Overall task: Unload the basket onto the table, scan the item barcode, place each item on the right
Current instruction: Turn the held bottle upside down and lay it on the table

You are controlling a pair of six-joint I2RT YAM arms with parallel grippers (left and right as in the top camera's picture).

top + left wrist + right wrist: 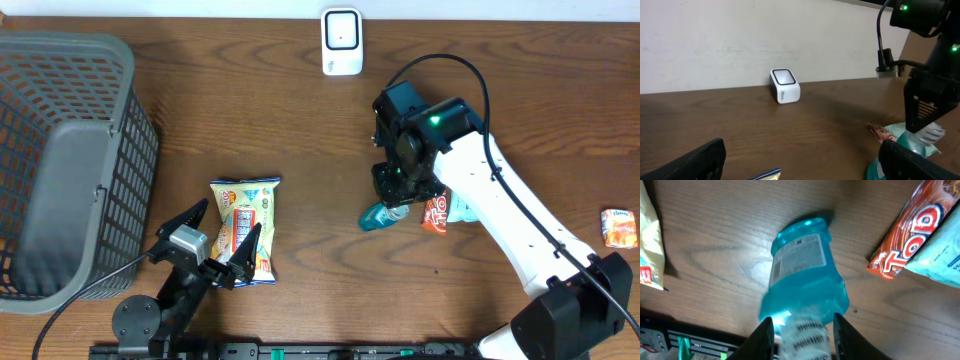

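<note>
1. R gripper [802,320]: fingers straddle the white cap of the bottle [802,265]. They're pinching it.
2. Bottle is tilted, cap end raised, mid-right, label up. Barcode too small to read.
3. To do it well, I'd say: firm pinch on cap/neck before the lift, as the heavy base may swing. Then turn the label toward the scanner [341,40] at the far edge.
4. L gripper [232,216]: wide open, empty, above the snack bag [245,192], near-left.
5. Red pack [905,245] sits just right of the bottle, basket [130,170] at the left edge. White wall [715,40] behind the brown wood top.
</note>
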